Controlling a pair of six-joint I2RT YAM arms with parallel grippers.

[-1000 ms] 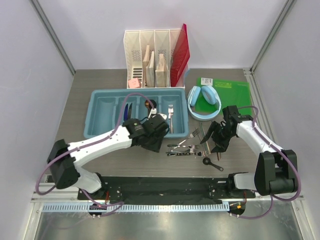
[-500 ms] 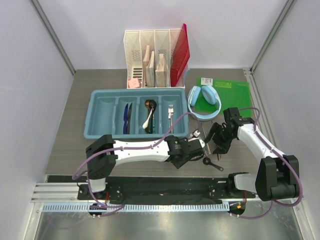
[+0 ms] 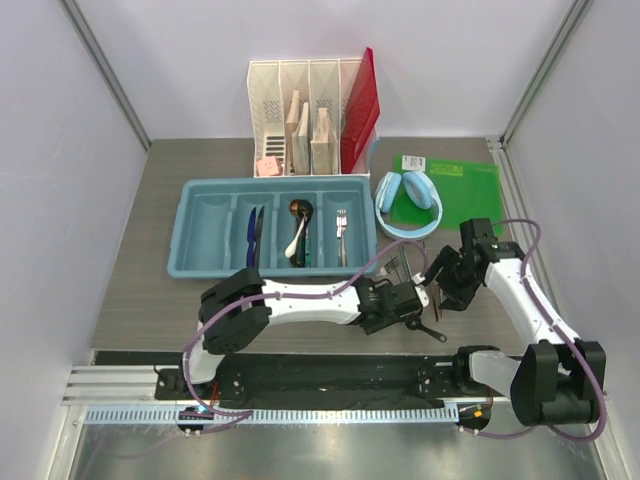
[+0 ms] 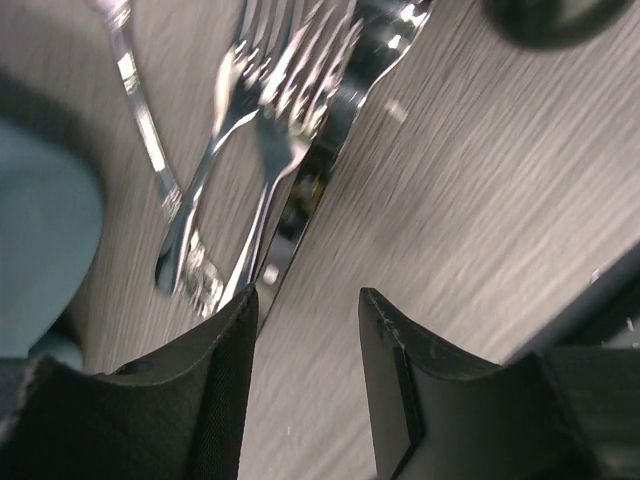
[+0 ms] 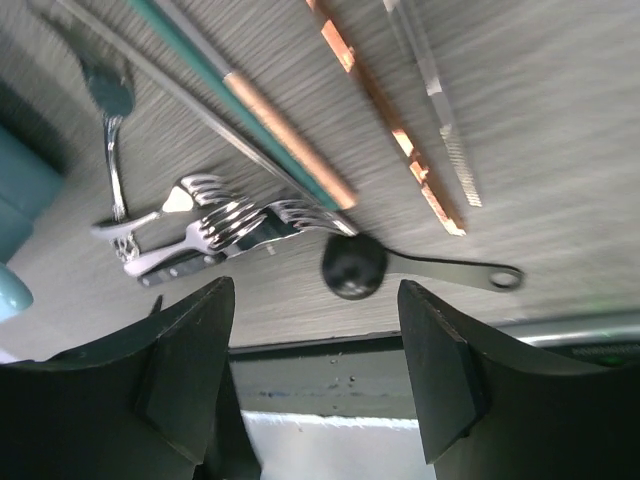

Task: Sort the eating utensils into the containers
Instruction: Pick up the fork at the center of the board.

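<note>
Left wrist: claw (image 4: 307, 312) parted over bare table (image 4: 490, 200), forks (image 4: 268, 150) just ahead.

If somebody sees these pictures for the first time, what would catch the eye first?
Both arms hover over a loose heap of silver forks on the table, left gripper and right gripper both open. Behind them, the light blue cutlery tray already holds a few pieces.
</note>
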